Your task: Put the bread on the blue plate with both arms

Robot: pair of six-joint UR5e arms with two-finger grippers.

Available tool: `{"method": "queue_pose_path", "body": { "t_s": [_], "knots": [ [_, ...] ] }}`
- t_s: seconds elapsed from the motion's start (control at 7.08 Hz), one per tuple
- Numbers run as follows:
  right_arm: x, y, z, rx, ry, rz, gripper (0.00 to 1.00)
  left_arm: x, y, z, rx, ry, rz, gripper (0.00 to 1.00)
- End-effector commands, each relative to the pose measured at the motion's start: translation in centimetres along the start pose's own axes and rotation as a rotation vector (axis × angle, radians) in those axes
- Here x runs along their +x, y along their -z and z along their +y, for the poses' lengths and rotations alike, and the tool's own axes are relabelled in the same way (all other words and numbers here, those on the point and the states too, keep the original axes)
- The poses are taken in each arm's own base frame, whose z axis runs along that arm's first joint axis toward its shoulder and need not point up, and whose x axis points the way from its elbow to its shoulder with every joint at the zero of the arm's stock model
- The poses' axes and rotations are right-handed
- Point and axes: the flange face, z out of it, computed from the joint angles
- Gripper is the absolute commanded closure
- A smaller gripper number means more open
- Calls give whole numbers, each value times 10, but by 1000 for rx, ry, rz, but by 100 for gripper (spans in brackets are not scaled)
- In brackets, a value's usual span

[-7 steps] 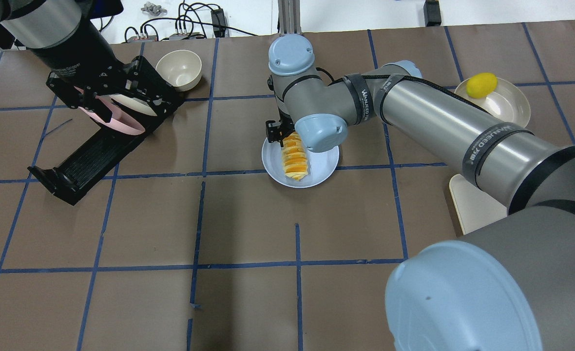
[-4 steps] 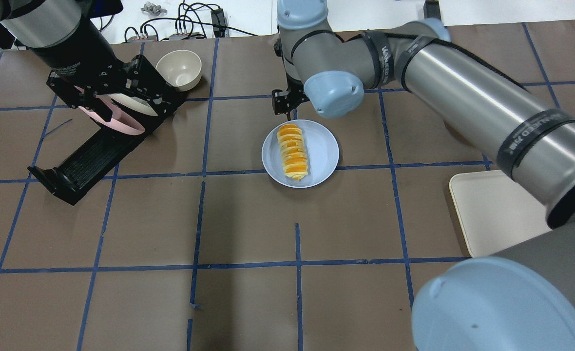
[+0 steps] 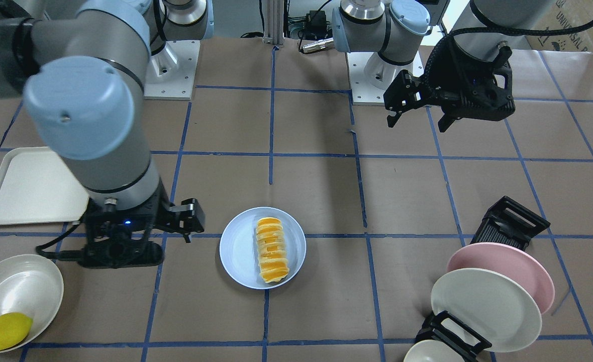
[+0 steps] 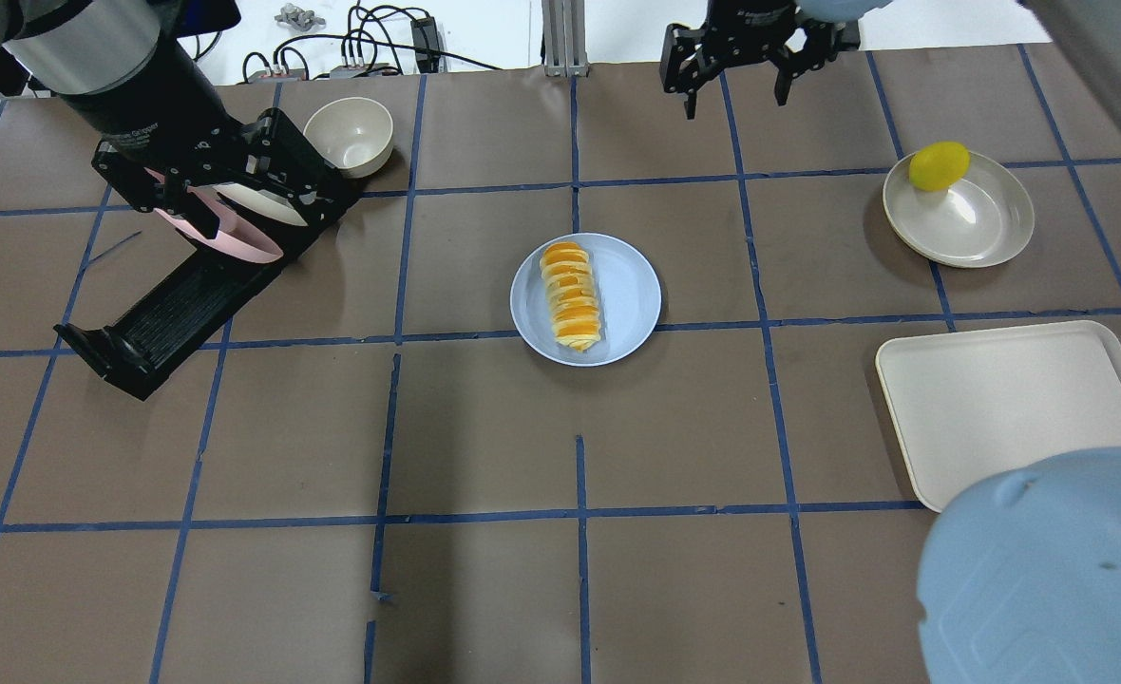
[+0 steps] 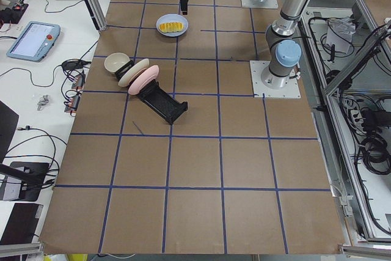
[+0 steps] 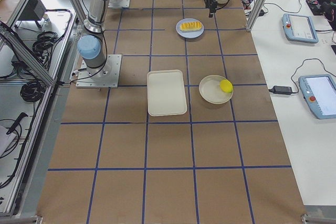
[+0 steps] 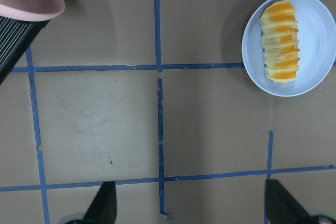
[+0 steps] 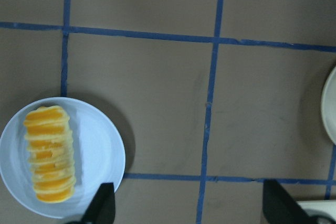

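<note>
Overhead exterior view: the bread (image 4: 572, 297) lies flat in the blue plate (image 4: 632, 294) at mid-table, on the half of the plate toward the robot's left. Its long axis runs from the table's far side toward the robot, with the near end leaning slightly to the robot's right, and the loaf spans almost the whole plate. To the right, a cream dish (image 4: 988, 223) holds a lemon (image 4: 939, 165) against its far rim, and a tray (image 4: 997, 399) lies nearer the robot. At far left a black rack (image 4: 171, 304) carries a pink plate (image 4: 237, 237) and a cream plate (image 4: 256, 201) on edge, with a bowl (image 4: 349, 133) just beyond. The right gripper (image 4: 736, 90) hangs high over the table between the plate and the cream dish, fingers pointing down and spread wide, gripping nothing, well apart from the plate. In the front-facing view the left gripper (image 3: 417, 123) is raised with its fingers also spread wide and nothing between them. Its wrist camera looks straight down on the table, with the plate and bread off to one side.
</note>
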Motion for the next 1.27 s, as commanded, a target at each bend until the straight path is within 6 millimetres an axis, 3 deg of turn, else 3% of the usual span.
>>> {"method": "queue_pose_path", "body": {
  "t_s": [0.0, 0.14, 0.42, 0.56, 0.99, 1.13],
  "knots": [
    [31, 59, 35, -4, -10, -18, 0, -9, 5, 1, 1, 4, -95, 1],
    [28, 79, 65, -68, 7, -55, 0, -8, 5, 2, 2, 13, -94, 1],
    [28, 78, 89, -108, 32, -56, 0, -6, 4, 1, 0, 36, -92, 1],
    [26, 76, 111, -123, 37, -58, 0, -7, 4, 1, 0, 36, -94, 1],
    [25, 33, 174, -125, 37, -46, 0, -7, 3, 1, -1, 38, -87, 1],
    [26, 28, 183, -114, 35, -43, 0, -7, 3, 0, -3, 39, -83, 1]
  ]
}}
